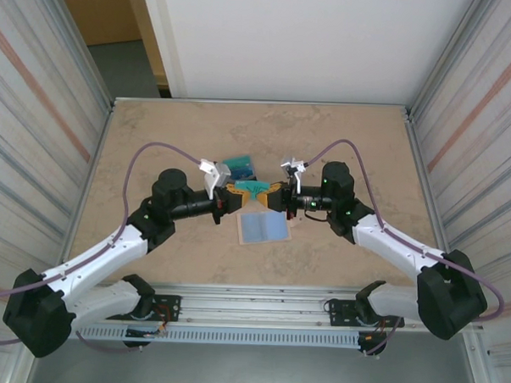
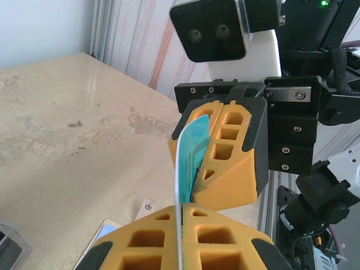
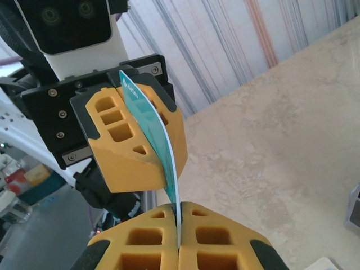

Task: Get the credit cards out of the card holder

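Two tools, left tool [image 1: 237, 195] and right tool [image 1: 276, 197], pinched opposite ends of one teal credit card [image 1: 254, 188], held off the counter [image 1: 156, 136] near the card holder [image 1: 264, 227]. The card looked thin, light, slick and bowing, likely best gripped flat near an edge.

Both ends of the teal card [image 3: 147, 121] lie only partly hidden inside the clamped jaws at either side.

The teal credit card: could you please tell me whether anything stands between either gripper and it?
Nothing visible does: the left gripper and the right gripper are each shut directly on the teal credit card, at opposite ends.
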Robot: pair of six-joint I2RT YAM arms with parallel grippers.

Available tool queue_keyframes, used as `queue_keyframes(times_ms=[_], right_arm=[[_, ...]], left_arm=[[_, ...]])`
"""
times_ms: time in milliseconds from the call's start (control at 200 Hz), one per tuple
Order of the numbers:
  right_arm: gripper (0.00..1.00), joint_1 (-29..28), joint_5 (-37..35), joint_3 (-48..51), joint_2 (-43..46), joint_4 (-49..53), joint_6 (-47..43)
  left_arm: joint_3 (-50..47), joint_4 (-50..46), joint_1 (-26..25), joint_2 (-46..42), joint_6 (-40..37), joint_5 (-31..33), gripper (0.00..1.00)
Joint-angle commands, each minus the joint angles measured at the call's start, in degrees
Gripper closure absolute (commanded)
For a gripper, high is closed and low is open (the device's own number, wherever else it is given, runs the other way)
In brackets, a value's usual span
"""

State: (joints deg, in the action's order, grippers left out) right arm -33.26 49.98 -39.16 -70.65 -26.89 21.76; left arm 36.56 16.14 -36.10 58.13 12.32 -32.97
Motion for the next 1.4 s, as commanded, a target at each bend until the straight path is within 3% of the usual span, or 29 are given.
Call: queue_keyframes(times_ms=[0,95,170,366,481,611,752,1017,1223,1333,1398], right_arm=[[1.00,-0.87,-0.06,-2.66,2.43,4.32,-4.14],[1.00,-1.10,-2.08,-4.41,4.14,13.20,-9.19],[1.00,-1.15,-4.22,-6.23,5.42,21.15,-13.59],[1.00,-1.46,-8.84,-10.14,6.58,36.44,-22.24],[1.00,-2.11,-10.59,-11.83,6.58,41.64,-25.38],[1.00,-2.94,-11.52,-13.67,6.14,45.33,-27.74],[1.00,-3.87,-11.70,-15.61,5.16,48.12,-29.48],[1.00,-4.40,-10.97,-17.76,3.42,50.76,-31.12],[1.00,-4.44,-10.72,-17.84,3.00,50.11,-31.42],[1.00,-4.27,-11.38,-18.16,2.31,49.97,-31.18],[0.88,-4.16,-12.27,-17.79,2.49,48.98,-30.11]], left_arm=[[-0.26,-0.60,-0.46,-0.08,-0.30,-0.92,0.87],[1.31,-4.38,-0.12,-0.96,-3.10,-0.97,0.58],[3.66,-10.23,0.30,-2.19,-7.53,-0.44,0.45],[12.63,-26.64,1.17,-4.25,-22.48,0.26,0.40],[16.98,-31.74,1.30,-2.70,-29.49,0.01,0.40],[24.29,-40.27,1.34,3.53,-35.88,-4.23,0.42],[30.13,-47.71,1.19,10.22,-41.13,-7.50,0.51],[34.35,-53.01,0.25,17.10,-45.59,-7.85,0.66],[34.53,-54.02,-0.39,18.73,-47.51,-9.10,1.00],[34.48,-53.55,-0.42,18.87,-48.34,-9.24,1.00],[34.05,-52.75,-0.38,18.67,-48.24,-8.02,1.00]])
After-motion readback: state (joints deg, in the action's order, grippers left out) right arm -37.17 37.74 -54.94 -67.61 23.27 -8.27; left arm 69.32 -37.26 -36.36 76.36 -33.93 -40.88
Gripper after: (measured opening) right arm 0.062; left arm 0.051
